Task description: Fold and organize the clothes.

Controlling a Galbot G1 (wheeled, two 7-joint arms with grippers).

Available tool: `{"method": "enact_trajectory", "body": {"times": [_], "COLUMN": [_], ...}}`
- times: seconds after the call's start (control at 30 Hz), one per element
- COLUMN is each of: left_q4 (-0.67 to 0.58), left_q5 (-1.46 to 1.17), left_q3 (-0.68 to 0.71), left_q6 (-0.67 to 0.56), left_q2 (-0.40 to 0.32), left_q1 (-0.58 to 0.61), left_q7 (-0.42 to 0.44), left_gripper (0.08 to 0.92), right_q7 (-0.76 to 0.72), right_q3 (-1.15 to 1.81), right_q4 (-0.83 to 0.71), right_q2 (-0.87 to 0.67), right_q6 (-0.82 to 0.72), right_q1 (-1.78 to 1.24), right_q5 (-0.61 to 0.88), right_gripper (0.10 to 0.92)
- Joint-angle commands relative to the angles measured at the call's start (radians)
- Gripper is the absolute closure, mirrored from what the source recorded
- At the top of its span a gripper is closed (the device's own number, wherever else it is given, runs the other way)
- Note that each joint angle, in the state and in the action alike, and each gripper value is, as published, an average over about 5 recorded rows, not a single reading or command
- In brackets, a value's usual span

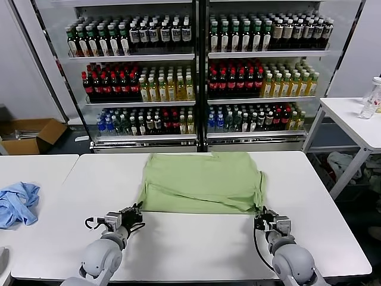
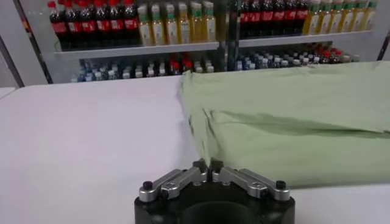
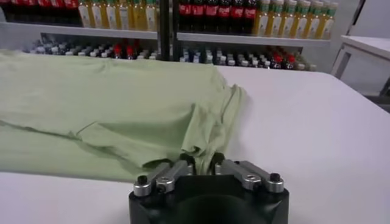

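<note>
I'm seeing the white table (image 1: pixel 196 250) carrying the green shirt (image 1: pixel 202 182), which is lying flat mid-table. My left gripper (image 1: pixel 138 210) is pinching its near-left corner; my right gripper (image 1: pixel 261 213) is pinching its near-right corner.

The shirt (image 1: pixel 201 182) lies folded, so its collar, buttons and patch are hidden. At the table's (image 1: pixel 196 244) left edge, the blue garment (image 1: pixel 18 202) is cut off. Bottle labels (image 1: pixel 149 83) are too small to read.
</note>
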Motion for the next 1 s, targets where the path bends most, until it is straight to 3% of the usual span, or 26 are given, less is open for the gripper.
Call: {"method": "enact_trajectory", "body": {"times": [0.03,0.2,0.37,0.47,0.67,0.87,1.0], "left_q4": [-0.205,-0.373,-0.479,-0.524,-0.497,-0.272,-0.067], "left_q5": [-0.018,0.018,0.077,0.089,0.042,-0.064,-0.083], "left_q3": [-0.072,-0.156,-0.212,-0.241,-0.280,-0.184,-0.031], "left_q6": [0.002,-0.005,-0.006,-0.004,0.003,0.021,0.035], "left_q2": [0.021,0.022,-0.002,0.004,0.076,0.165,0.157], "left_q1": [0.198,0.435,0.612,0.625,0.435,0.127,-0.128], "left_q7": [-0.004,-0.012,-0.004,0.003,0.001,-0.010,-0.028], "left_gripper": [0.904,0.904,0.895,0.836,0.664,0.490,0.386], "right_q7": [0.003,-0.017,-0.025,-0.019,0.023,0.038,0.034], "right_q3": [0.061,0.162,0.209,0.230,0.221,-0.029,-0.195], "right_q4": [0.154,0.310,0.407,0.449,0.393,0.066,-0.198], "right_q2": [-0.036,-0.053,-0.052,-0.055,-0.122,-0.145,-0.071], "right_q6": [-0.007,0.008,-0.011,0.013,0.018,-0.018,-0.026], "right_q1": [-0.173,-0.403,-0.497,-0.465,-0.183,0.280,0.563], "right_q5": [0.004,-0.074,-0.148,-0.152,0.025,0.100,0.077], "right_gripper": [0.884,0.872,0.750,0.672,0.516,0.334,0.228]}}
